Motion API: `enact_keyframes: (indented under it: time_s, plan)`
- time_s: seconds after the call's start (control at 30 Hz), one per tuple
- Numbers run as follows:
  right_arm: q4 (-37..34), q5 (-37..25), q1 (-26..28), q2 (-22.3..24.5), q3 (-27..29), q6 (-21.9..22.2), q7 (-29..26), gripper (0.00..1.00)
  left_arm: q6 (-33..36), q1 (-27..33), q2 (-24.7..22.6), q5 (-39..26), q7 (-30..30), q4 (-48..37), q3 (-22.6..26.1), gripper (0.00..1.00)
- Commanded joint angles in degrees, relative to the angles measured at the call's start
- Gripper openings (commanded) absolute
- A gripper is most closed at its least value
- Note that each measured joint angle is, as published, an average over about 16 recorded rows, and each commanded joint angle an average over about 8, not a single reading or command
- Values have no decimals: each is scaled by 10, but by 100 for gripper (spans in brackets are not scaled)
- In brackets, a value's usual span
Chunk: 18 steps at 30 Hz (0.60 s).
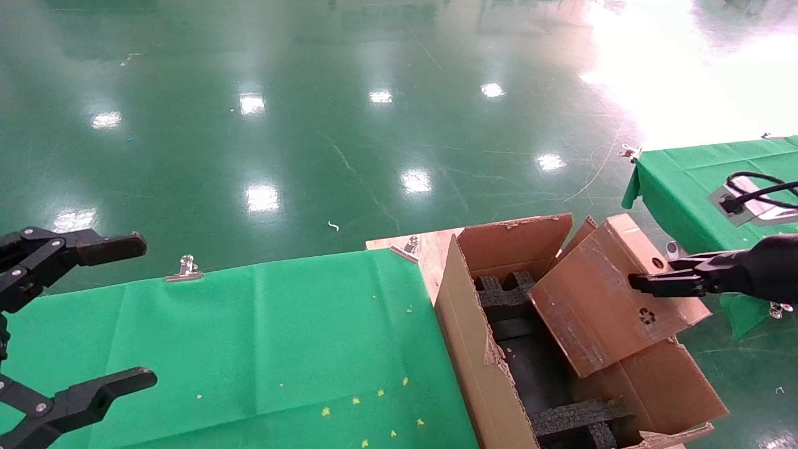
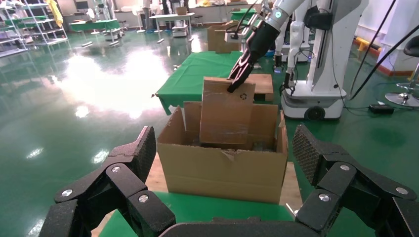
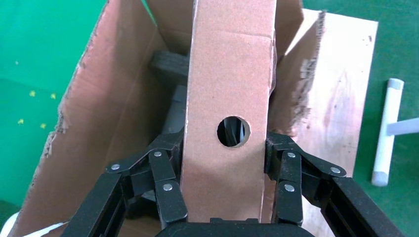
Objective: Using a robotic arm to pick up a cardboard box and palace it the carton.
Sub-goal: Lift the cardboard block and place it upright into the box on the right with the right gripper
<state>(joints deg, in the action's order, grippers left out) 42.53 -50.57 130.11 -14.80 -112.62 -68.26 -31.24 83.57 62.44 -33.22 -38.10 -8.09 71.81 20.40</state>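
Above the carton (image 1: 474,349), right claw (image 3: 225,163) clamped on the tilted cardboard box (image 1: 608,299); left claw (image 2: 225,163) spread wide.

Inside the carton (image 1: 461,349), foam blocks (image 1: 505,290) fill both ends and the tilted box (image 1: 608,299) spans the top, leaving open room only down the middle.

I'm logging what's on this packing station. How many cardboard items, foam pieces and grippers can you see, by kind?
Cardboard: 2, the cardboard box and the carton
Black foam blocks: 2
Grippers: 2, left gripper, right gripper
Total: 6
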Motion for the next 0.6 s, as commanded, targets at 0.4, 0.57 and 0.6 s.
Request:
enact_keyframes:
  time_s: [0.4,0.57,0.6]
  plan:
    - [17,3,-15,-3,-8,31,-34,0,0,0,0,0,0,0,0,100]
    - [38,-22,-32,-18,-25,86,-89,0,0,0,0,0,0,0,0,100]
    - [45,-31,-34,-20,-29,98,-102,0,0,0,0,0,0,0,0,100]
